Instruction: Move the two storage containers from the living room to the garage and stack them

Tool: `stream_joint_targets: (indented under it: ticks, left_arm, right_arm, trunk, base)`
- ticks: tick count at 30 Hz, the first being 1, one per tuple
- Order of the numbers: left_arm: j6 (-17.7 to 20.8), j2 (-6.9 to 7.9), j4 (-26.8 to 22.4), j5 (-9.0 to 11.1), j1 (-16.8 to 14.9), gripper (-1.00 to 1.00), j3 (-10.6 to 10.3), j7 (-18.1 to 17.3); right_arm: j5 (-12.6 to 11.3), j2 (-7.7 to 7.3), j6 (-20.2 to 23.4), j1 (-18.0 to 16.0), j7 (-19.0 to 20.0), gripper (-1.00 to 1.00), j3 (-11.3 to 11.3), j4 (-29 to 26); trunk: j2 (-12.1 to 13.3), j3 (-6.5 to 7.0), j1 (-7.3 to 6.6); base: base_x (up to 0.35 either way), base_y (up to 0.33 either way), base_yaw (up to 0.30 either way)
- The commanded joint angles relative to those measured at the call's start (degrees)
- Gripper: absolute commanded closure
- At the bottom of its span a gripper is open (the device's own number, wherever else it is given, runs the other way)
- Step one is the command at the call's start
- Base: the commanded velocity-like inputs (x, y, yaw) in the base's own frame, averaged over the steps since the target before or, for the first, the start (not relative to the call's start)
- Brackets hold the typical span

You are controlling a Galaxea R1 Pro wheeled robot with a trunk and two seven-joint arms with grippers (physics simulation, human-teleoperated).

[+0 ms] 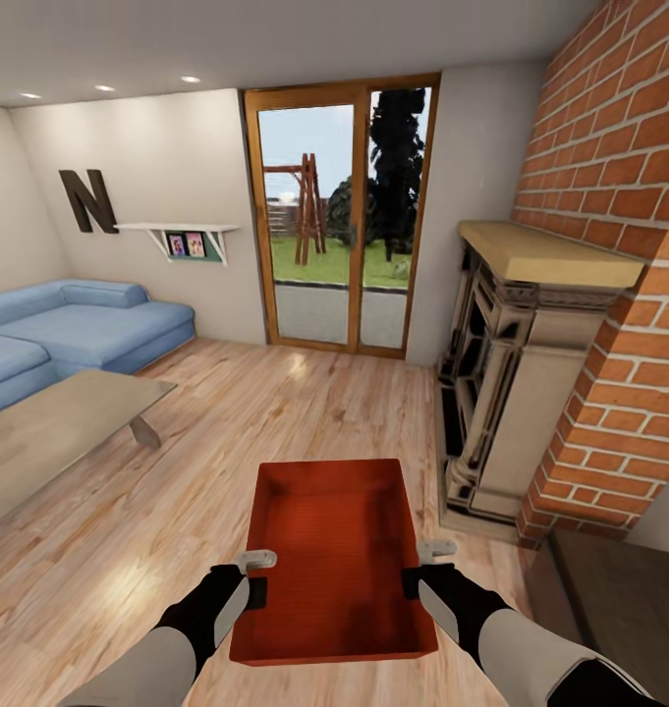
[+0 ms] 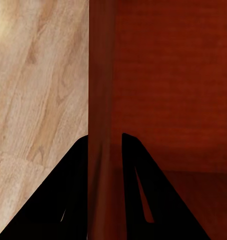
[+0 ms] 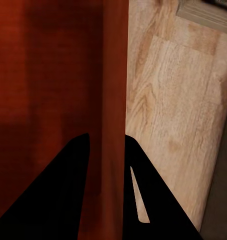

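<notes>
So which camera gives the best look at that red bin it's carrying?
The head view: the whole red bin shows there, gripped on both sides above the wood floor. Each wrist view gives a close-up of one side wall pinched between dark fingers.

Right gripper [image 3: 106,150] fingers straddling orange-red container [image 3: 48,75] wall, seemingly clamped, light wood plank floor [image 3: 168,110] beyond

The sofa [image 1: 69,329] and the coffee table [image 1: 49,432] in front of it run off the head view's edge. Two small pictures on the shelf [image 1: 182,234] above the sofa are too small to read. Past the fireplace [image 1: 516,383], a dark cabinet [image 1: 619,599] is cut off.
</notes>
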Motion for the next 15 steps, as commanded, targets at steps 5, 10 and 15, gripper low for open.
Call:
stream_joint_targets:
  ticks: [5, 10, 15]
  left_arm:
    - [0.5, 0.03, 0.5, -0.8, 0.0, 1.0, -0.4, 2.3]
    - [0.5, 0.03, 0.4, -0.8, 0.0, 1.0, -0.4, 2.3]
    - [0.5, 0.03, 0.4, -0.8, 0.0, 1.0, -0.4, 2.3]
  right_arm:
    - [-0.6, -0.04, -1.7, -0.1, -0.3, 1.0, 1.2, -0.8]
    - [-0.6, -0.04, -1.7, -0.1, -0.3, 1.0, 1.2, -0.8]
    - [-0.6, -0.04, -1.7, -0.1, -0.3, 1.0, 1.2, -0.8]
  trunk:
    - [-0.1, 0.35, 0.03]
    - [-0.1, 0.8, 0.03]
    - [-0.1, 1.26, 0.03]
  base:
    - [0.0, 0.0, 0.0]
    - [0.0, 0.0, 0.0]
    - [0.0, 0.0, 0.0]
